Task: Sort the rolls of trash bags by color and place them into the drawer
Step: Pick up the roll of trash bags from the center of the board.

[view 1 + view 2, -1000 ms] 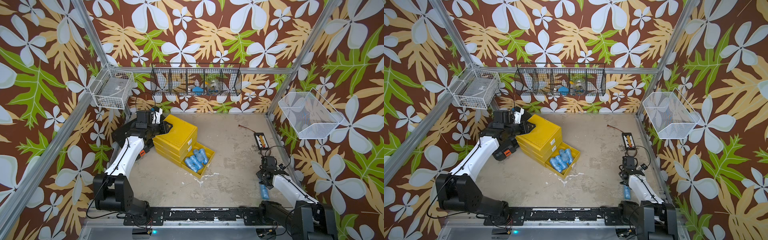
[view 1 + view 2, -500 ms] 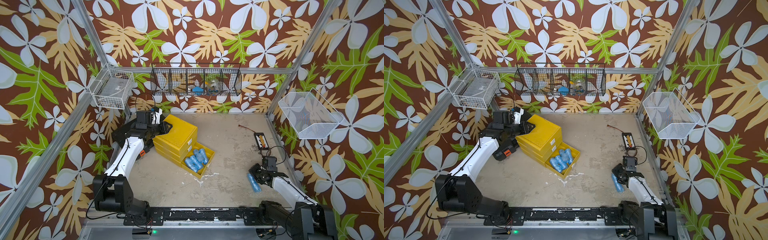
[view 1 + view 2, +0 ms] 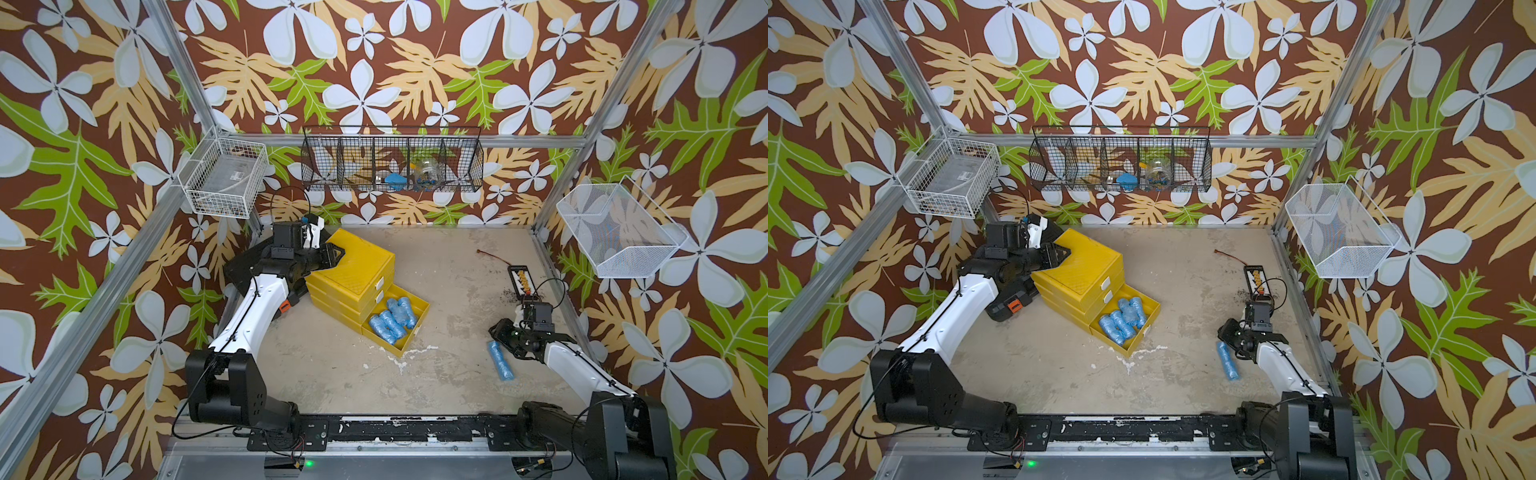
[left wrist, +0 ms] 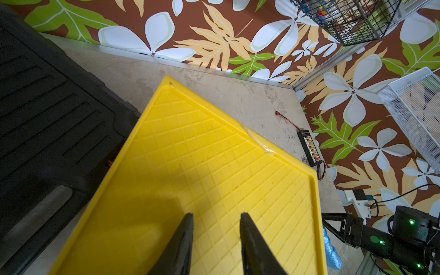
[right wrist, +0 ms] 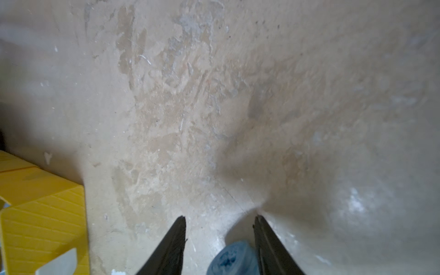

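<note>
Trash-bag rolls (image 3: pixel 392 321), all light blue, fill the pulled-out bottom drawer of the yellow drawer chest (image 3: pixel 353 266). One more blue roll (image 3: pixel 500 361) lies on the desk (image 3: pixel 449 266), its end between the parted jaws of the right pincer (image 5: pixel 219 217), apparently ungripped. The left pincer (image 4: pixel 216 214), narrowly open and empty, sits over the chest's top. No yellow or green rolls show and the upper drawers are shut, suggesting this is the last roll.
</note>
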Controlling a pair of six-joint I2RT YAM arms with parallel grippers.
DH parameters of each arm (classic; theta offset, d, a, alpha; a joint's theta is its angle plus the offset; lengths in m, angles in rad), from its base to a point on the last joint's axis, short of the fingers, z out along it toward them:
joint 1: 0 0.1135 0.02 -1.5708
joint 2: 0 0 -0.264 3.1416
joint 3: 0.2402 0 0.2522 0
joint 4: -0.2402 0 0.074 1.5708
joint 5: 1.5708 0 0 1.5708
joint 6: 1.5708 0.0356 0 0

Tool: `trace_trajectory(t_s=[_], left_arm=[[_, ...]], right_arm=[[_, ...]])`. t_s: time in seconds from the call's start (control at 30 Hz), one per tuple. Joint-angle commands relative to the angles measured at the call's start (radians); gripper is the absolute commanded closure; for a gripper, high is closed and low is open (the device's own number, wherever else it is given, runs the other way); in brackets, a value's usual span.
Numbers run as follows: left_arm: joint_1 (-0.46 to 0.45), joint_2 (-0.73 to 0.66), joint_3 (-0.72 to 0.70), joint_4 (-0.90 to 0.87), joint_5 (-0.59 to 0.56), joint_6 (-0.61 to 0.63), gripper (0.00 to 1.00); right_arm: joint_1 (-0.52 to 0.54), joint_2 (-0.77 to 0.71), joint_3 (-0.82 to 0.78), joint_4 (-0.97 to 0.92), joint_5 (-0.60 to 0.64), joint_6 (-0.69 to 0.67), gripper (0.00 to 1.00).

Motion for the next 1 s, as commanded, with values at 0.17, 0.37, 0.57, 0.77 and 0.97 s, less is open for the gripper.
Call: trace_trajectory(t_s=[0.17, 0.37, 0.57, 0.77, 0.97], left_arm=[[0.001, 0.002, -0.003, 0.000, 0.017, -0.014, 0.63], [0.001, 0.001, -0.005, 0.020, 0.038, -0.021, 0.63], [0.001, 0.012, -0.002, 0.047, 0.066, -0.040, 0.63], [0.001, 0.014, -0.007, 0.057, 0.071, -0.042, 0.63], [0.001, 0.011, -0.019, 0.060, 0.070, -0.041, 0.63]], right_arm=[[0.020, -0.001, 0.001, -0.092, 0.033, -0.065, 0.51], [0.091, -0.020, 0.009, -0.153, 0.105, -0.020, 0.50], [0.128, -0.033, -0.022, -0.183, 0.116, 0.003, 0.49], [0.170, -0.018, -0.031, -0.178, 0.124, 0.005, 0.49], [0.170, 0.016, -0.062, -0.106, 0.042, 0.029, 0.64]])
